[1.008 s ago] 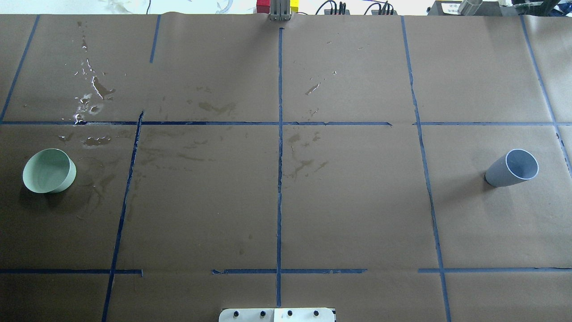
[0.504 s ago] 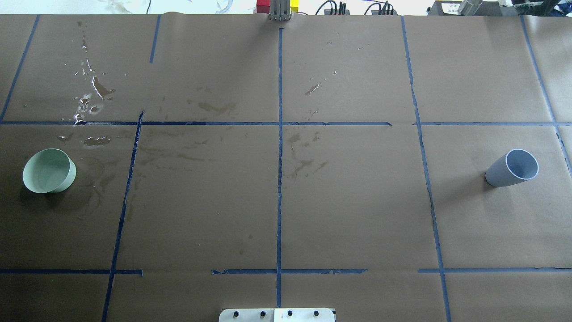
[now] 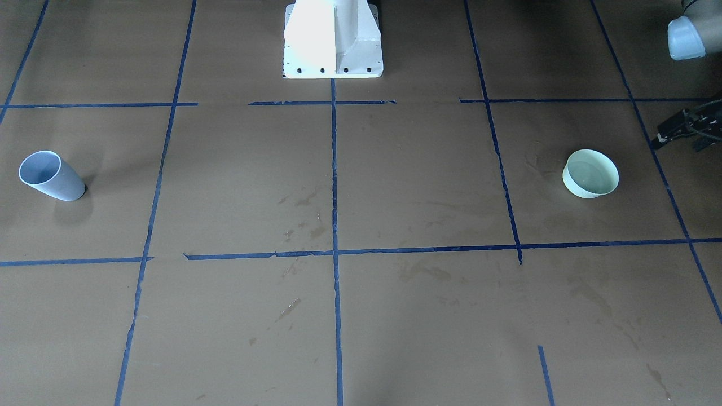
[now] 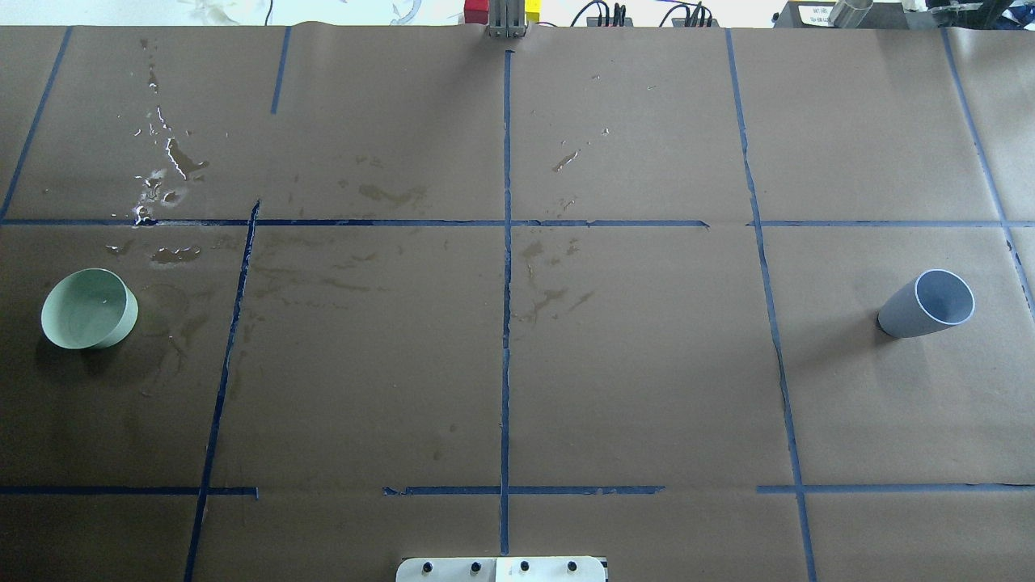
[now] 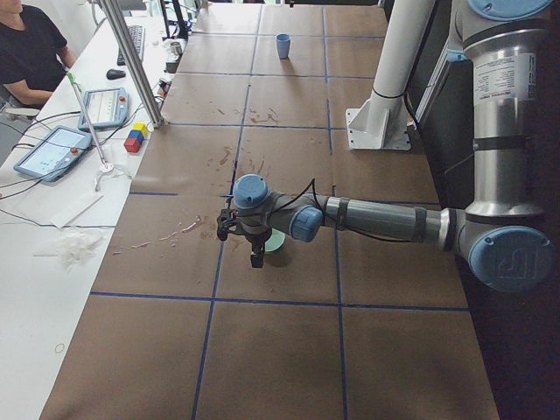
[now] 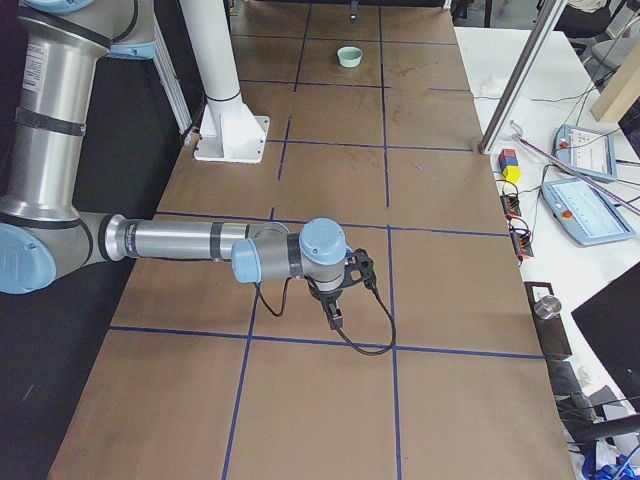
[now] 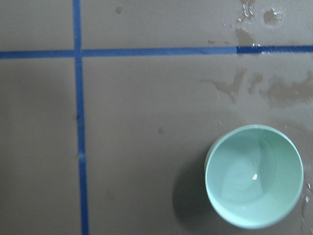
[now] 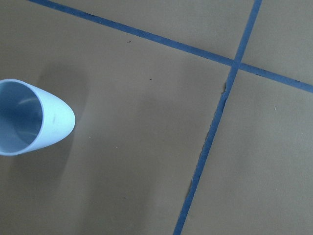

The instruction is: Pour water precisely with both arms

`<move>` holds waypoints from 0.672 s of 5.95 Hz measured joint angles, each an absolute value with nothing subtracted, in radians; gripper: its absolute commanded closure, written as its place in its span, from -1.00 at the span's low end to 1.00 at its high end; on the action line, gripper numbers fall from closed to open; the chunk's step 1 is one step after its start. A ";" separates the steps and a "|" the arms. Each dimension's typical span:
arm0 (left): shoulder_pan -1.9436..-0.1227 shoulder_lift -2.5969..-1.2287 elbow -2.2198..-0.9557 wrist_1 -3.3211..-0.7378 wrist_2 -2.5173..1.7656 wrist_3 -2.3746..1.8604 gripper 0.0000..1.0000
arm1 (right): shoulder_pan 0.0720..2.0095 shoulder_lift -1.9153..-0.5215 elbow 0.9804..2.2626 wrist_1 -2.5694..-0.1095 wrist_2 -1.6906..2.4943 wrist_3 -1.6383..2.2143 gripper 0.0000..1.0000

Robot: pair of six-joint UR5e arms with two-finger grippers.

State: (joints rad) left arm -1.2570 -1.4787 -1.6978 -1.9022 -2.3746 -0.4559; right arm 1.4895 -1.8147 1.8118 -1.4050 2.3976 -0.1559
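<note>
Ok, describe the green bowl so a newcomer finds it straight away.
Start at the brown table marked with blue tape lines and go to the end on the robot's left, beside the wet patches. The bowl stands there: low, wide and mint green, unlike the tall grey-blue cup at the opposite end.

A green bowl and a blue cup stood well apart on the blue-taped table, splashes near the bowl.

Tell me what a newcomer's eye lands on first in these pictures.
A pale green round bowl sits at the table's left end and a tall grey-blue cup at its right end, far apart. Shiny water splashes mark the brown paper cover beyond the bowl.
</note>
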 measured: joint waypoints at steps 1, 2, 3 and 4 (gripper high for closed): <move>-1.217 -1.500 -1.644 -1.980 -2.370 -0.532 -1.00 | 1.489 -1.815 1.812 -1.405 2.400 -0.153 -1.00; -1.179 -1.509 -1.605 -2.029 -2.369 -0.566 -1.00 | 1.489 -1.815 1.812 -1.405 2.400 -0.152 -1.00; -1.147 -1.514 -1.580 -2.055 -2.369 -0.577 -0.96 | 1.489 -1.815 1.812 -1.405 2.401 -0.152 -1.00; -1.119 -1.519 -1.561 -2.064 -2.368 -0.580 -0.80 | 1.488 -1.815 1.812 -1.405 2.401 -0.152 -1.00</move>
